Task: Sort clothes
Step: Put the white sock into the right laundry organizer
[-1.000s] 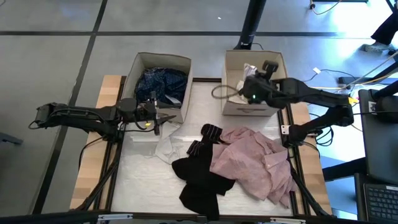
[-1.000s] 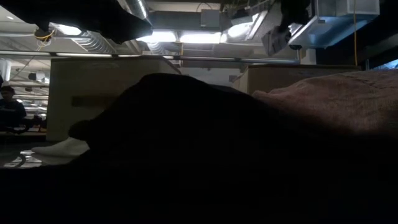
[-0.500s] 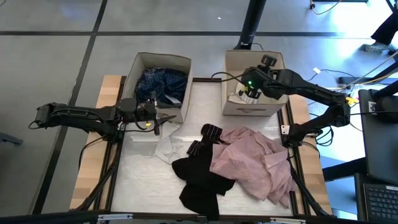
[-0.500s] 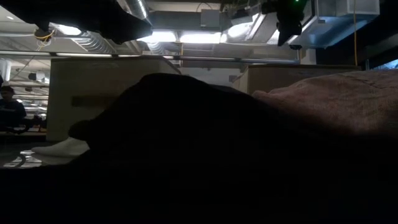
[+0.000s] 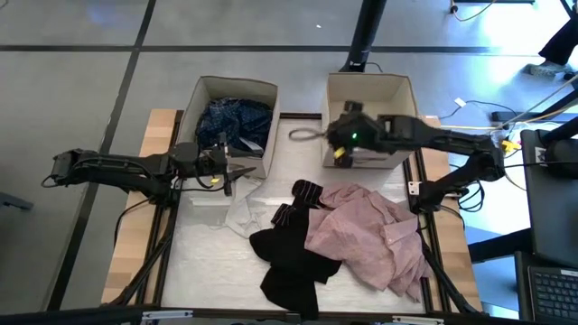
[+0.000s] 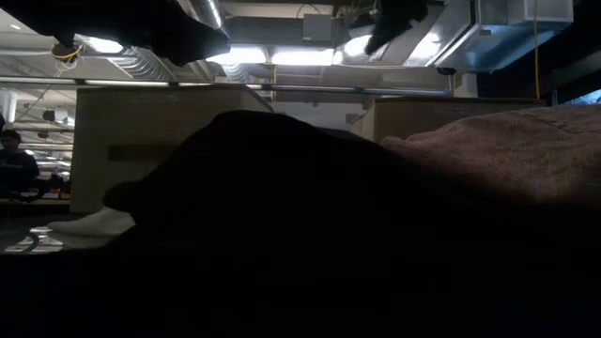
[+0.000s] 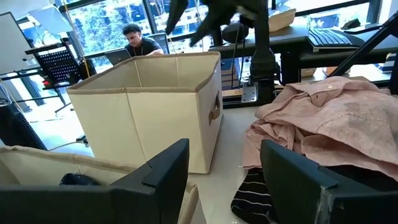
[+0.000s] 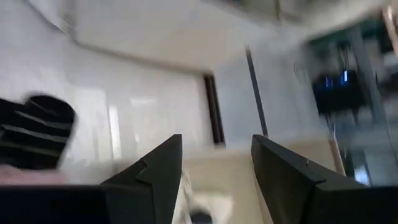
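A navy dotted garment (image 5: 233, 120) lies in the left beige box (image 5: 200, 95). A pale pink shirt (image 5: 366, 233), a black garment (image 5: 287, 262) and a black striped piece (image 5: 302, 192) lie heaped on the table's near right. A small white piece (image 5: 239, 213) lies flat beside them. My left gripper (image 5: 231, 171) is open and empty at the left box's near right corner; its wrist view (image 7: 224, 163) looks toward the pink shirt (image 7: 323, 118). My right gripper (image 5: 339, 137) is open and empty, up over the right box's near wall (image 5: 361, 159). No plaid shirt shows.
The right beige box (image 5: 370, 90) stands at the far right, the left one at the far left, with bare table (image 5: 293, 149) between them. In the low view the black garment (image 6: 282, 216) fills the foreground. A person (image 7: 138, 38) sits beyond the table.
My right gripper has swung from over the right box toward the table's left and near side, to the box's near left corner, turning as it went. The white cloth seen at it earlier no longer shows there. My left arm has kept still.
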